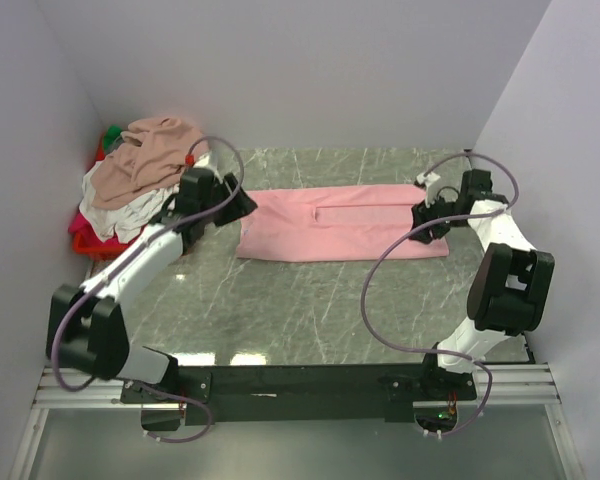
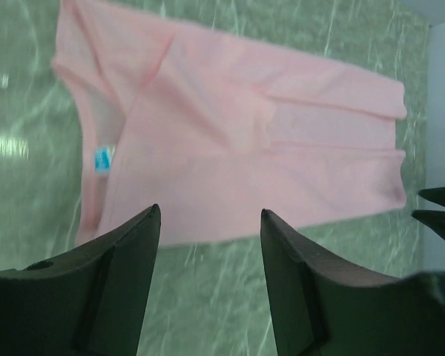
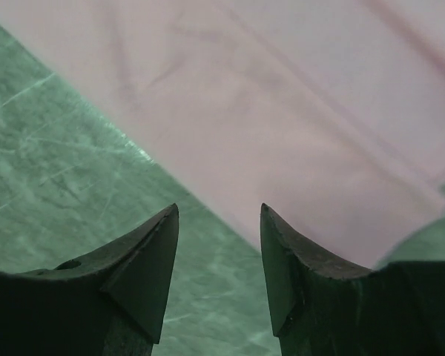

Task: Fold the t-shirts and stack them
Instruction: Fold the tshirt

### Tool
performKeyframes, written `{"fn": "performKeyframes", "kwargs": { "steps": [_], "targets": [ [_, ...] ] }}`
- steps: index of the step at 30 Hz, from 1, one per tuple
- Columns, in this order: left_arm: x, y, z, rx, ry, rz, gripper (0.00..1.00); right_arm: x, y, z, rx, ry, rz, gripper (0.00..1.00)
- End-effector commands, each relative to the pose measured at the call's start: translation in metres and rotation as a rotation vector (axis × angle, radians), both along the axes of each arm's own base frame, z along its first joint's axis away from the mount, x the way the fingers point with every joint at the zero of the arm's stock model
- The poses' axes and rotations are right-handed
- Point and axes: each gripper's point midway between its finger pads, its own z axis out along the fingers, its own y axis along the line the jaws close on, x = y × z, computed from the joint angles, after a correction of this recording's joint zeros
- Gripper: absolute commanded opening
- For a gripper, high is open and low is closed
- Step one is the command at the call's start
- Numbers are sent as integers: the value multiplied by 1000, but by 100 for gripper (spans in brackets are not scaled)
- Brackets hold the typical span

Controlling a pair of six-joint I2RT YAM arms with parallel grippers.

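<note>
The pink t-shirt (image 1: 345, 222) lies between the left gripper (image 2: 210, 215) and right gripper (image 3: 219, 211) — one end just ahead of each. Both are open and empty, likely set for the next fold.

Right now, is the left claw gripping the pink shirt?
No, the left gripper stands open and empty; the pink shirt lies flat on the table.

2 arms reach inward toward each other, jaws parted on each.
The left arm (image 1: 130, 265) leaves its base at 7 o'clock, bends at an elbow near 8 o'clock and stretches toward 1 o'clock, with the left gripper (image 1: 242, 205) aimed at 3 o'clock. The right arm (image 1: 505, 285) folds at 4 o'clock, with the right gripper (image 1: 425, 215) aimed at 9 o'clock.
</note>
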Motion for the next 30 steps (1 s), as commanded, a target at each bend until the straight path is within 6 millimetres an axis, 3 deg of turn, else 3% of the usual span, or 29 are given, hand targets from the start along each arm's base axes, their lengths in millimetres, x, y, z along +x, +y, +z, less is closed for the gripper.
{"fn": "performKeyframes", "kwargs": {
  "steps": [1, 3, 4, 5, 9, 20, 22, 23, 24, 25, 27, 30],
  "targets": [
    [-34, 11, -42, -45, 84, 49, 61, -20, 12, -14, 59, 56, -12, 55],
    [-38, 19, -46, -55, 75, 94, 60, -22, 10, -17, 70, 62, -36, 55],
    [-44, 21, -59, -49, 94, 99, 60, -26, 11, -21, 81, 74, -40, 55],
    [-41, 21, -58, -55, 80, 101, 60, -26, 10, -21, 84, 76, -46, 55],
    [-32, 28, -91, 37, 142, 117, 57, -29, 6, -23, 97, 88, -58, 55],
    [-14, 23, -122, 95, 204, 89, 51, -29, -4, -23, 111, 91, -84, 56],
    [-12, 24, -123, 111, 206, 88, 44, -30, -5, -23, 113, 90, -87, 56],
    [-12, 24, -124, 113, 207, 87, 36, -30, -5, -23, 115, 92, -86, 56],
    [-13, 25, -126, 118, 218, 85, 22, -30, -6, -23, 113, 91, -87, 56],
    [-10, 29, -125, 137, 213, 109, 17, -30, -6, -24, 113, 92, -89, 56],
    [-15, 31, -129, 147, 243, 112, 11, -31, -8, -23, 110, 93, -93, 56],
    [-26, 33, -132, 145, 275, 111, 9, -28, -16, -24, 87, 89, -120, 56]
  ]
}}
